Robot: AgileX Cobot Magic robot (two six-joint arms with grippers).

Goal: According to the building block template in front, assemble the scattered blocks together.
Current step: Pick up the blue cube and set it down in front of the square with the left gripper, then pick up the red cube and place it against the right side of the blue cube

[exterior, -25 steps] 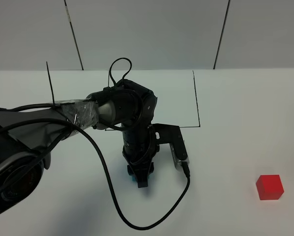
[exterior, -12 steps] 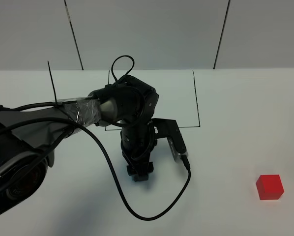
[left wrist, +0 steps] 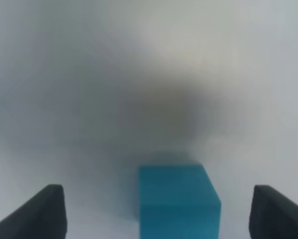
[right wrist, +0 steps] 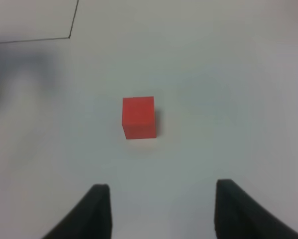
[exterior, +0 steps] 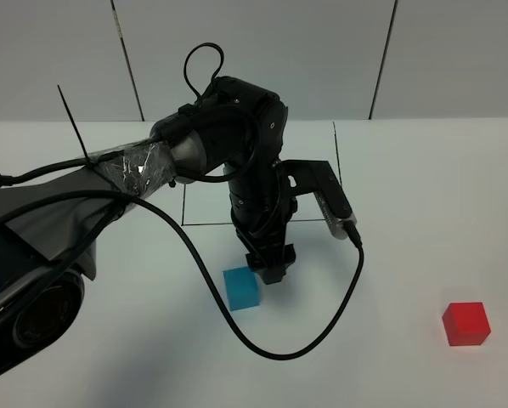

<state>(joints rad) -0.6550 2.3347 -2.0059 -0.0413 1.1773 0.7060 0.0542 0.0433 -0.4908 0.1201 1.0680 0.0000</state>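
Cyan-blue cube (exterior: 241, 287) sits flat on worktop (exterior: 424, 195), toward front edge, near middle. Looks light, rigid, matte, so you should get good bite. Pinch two opposite flat faces, square-on, mid-height. Left fingers (left wrist: 48, 213) spread wide, hanging just beside cube, no contact. Red cube (exterior: 466, 324) well apart, near front right corner; right fingers (right wrist: 100, 211) spread, short of it.

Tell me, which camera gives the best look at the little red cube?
The right wrist view: the red cube sits whole and close, ahead of the open right gripper. The exterior high view shows it smaller, far right. The left wrist view does not show it.
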